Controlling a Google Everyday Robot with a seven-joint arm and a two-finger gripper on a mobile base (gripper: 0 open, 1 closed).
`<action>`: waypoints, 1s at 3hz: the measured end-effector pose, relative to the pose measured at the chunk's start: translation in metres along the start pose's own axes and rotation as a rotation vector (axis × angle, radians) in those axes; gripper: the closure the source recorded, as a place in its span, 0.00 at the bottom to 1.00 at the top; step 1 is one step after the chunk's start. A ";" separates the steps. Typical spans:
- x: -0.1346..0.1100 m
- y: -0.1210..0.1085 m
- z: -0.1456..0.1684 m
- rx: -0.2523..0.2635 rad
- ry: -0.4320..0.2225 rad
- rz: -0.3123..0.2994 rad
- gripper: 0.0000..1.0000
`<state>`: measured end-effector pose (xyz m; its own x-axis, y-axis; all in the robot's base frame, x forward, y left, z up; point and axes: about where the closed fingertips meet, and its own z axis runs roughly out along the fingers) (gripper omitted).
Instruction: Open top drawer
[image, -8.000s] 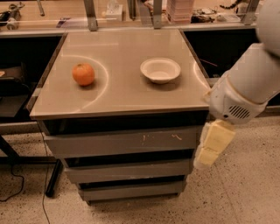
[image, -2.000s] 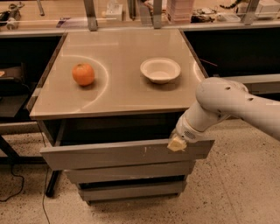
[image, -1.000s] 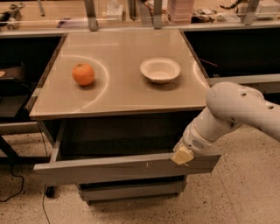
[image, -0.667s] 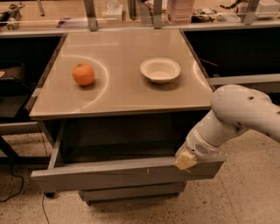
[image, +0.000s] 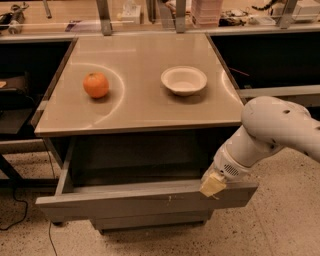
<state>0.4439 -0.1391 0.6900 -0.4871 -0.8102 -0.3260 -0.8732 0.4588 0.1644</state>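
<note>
The top drawer (image: 125, 202) is pulled far out from under the counter top; its grey front has small pale scratches right of centre and its plain grey inside shows. My gripper (image: 212, 185) rests on the top edge of the drawer front, near its right end, with its pale tip hooked over the edge. The white arm (image: 270, 135) comes in from the right. The lower drawers are mostly hidden under the open one.
An orange (image: 95, 84) and a white bowl (image: 183, 80) sit on the beige counter top (image: 135, 105). Dark shelving stands to the left and right. A black cable (image: 15, 210) lies on the speckled floor at the left.
The drawer has slid further out toward me, and my gripper has moved with its front edge, down and to the right. The orange and bowl have not moved.
</note>
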 end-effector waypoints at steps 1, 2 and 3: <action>0.003 0.003 0.001 -0.013 0.010 0.009 1.00; 0.003 0.003 -0.001 -0.013 0.010 0.009 1.00; 0.008 0.008 0.000 -0.026 0.023 0.017 1.00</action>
<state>0.4328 -0.1412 0.6887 -0.5014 -0.8108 -0.3020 -0.8650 0.4628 0.1939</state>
